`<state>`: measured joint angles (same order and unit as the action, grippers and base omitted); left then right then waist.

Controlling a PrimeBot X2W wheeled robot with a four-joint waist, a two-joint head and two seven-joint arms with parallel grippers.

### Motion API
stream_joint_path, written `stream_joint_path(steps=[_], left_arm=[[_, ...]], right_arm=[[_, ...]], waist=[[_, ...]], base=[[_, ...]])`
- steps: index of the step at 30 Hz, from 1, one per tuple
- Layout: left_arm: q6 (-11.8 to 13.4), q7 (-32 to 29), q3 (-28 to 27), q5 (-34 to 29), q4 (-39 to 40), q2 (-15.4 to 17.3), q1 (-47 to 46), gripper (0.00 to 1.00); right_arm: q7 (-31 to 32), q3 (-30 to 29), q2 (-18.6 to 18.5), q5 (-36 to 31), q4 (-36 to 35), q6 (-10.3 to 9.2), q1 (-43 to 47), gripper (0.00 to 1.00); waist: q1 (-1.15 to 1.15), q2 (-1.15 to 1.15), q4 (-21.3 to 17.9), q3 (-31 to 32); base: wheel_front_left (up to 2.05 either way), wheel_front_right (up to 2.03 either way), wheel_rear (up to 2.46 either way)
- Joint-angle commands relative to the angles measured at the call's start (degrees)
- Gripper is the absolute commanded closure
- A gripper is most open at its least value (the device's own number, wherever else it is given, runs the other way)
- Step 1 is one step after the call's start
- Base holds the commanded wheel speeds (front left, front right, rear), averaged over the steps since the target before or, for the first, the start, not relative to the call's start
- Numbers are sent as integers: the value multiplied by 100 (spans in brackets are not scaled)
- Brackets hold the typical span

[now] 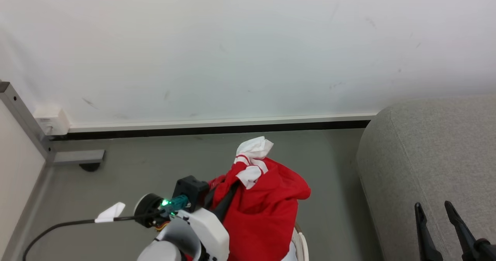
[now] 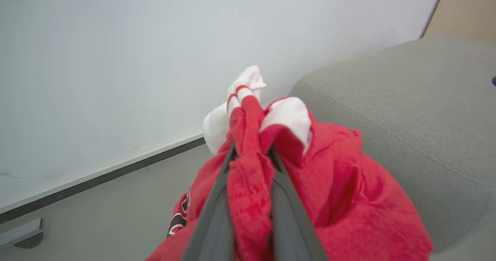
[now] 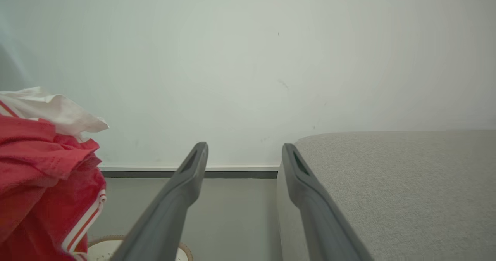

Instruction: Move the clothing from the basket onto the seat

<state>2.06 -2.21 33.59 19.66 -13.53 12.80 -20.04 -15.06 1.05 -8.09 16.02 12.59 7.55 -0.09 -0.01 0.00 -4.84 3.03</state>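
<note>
The clothing (image 1: 267, 214), a bundle of red fabric with white panels, hangs lifted above the basket (image 1: 301, 245), of which a bit of cream wall and brown rim shows at the bottom edge. My left gripper (image 1: 234, 185) is shut on the bundle's top. In the left wrist view both fingers of that gripper (image 2: 252, 152) pinch a red fold of the clothing (image 2: 341, 187). The seat (image 1: 434, 156), a grey sofa, stands to the right, apart from the bundle. Over the sofa's near edge my right gripper (image 1: 434, 208) is open and holds nothing. The right wrist view shows this gripper (image 3: 245, 149), the clothing (image 3: 42, 164), the basket rim (image 3: 104, 241) and the seat (image 3: 387, 175).
A white wall with a dark baseboard (image 1: 217, 130) runs behind. At the left stands a grey metal frame foot (image 1: 77, 157) with a white box (image 1: 50, 121) above it. A black cable (image 1: 58, 226) trails from my left wrist. Grey floor (image 1: 329, 168) separates basket and sofa.
</note>
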Motion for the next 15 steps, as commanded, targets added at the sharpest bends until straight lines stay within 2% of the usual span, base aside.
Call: stream_joint_path(steps=[1, 8, 15], left_arm=[[38, -51, -61, 35, 131, 95, -12, 100], [147, -208, -254, 110, 394, 327, -120, 100], [175, -251, -241, 123, 464, 371, -147, 100]], right_arm=[[-17, -42, -17, -41, 12, -12, 99, 0], [-17, -45, -4, -73, 40, -12, 194, 0], [-16, 31, -47, -56, 28, -12, 190, 0]], waist=[[1, 0, -2, 38], [1, 0, -33, 105], [1, 0, -16, 114]], base=[[0, 0, 0], [0, 0, 0], [0, 0, 0]])
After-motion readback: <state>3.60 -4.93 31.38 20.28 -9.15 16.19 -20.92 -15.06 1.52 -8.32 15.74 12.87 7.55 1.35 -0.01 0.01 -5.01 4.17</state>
